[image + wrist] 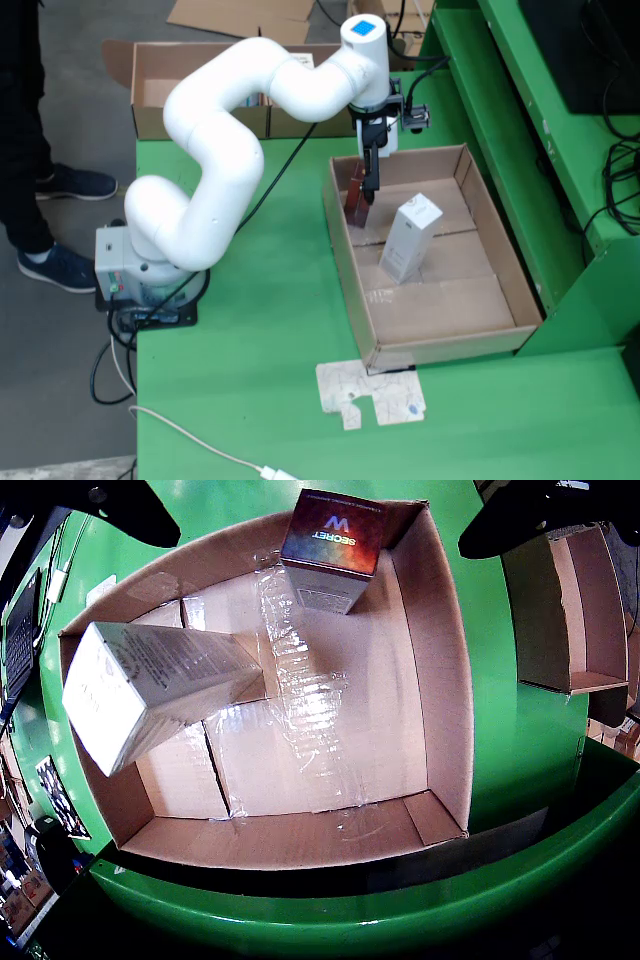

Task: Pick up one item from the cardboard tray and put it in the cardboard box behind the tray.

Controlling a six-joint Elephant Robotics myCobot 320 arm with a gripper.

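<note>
Nearest the camera in the wrist view: green desk (420, 920) edge along the bottom of frame, then the near wall of the cardboard tray (290, 842).

End effector (371, 185) sits at the upper centre of the fixed view, hanging over the tray's upper-left corner. Its dark fingers (372, 160) point down right at the dark red box (356, 196), but I can't tell if they touch it. In the wrist view the fingers show only as dark blurs in the top corners, set wide apart, nothing between them. So: spread wide, holding nothing.

Dark red box stands at the top centre of the wrist view, against the tray's far wall, label side up. White carton (150, 685) is at left of that view, tilted; in the fixed view it stands mid-tray, apart from the red one.

Destination cardboard box (200, 88) is at the upper left of the fixed view, beyond the arm, well apart from the tray. Contents too small to tell.

Progress, my read: approach only. Both items are in the tray, no grasp yet. Left to do: close on one item (red box looks like the target), lift, carry to the box, release.
</note>
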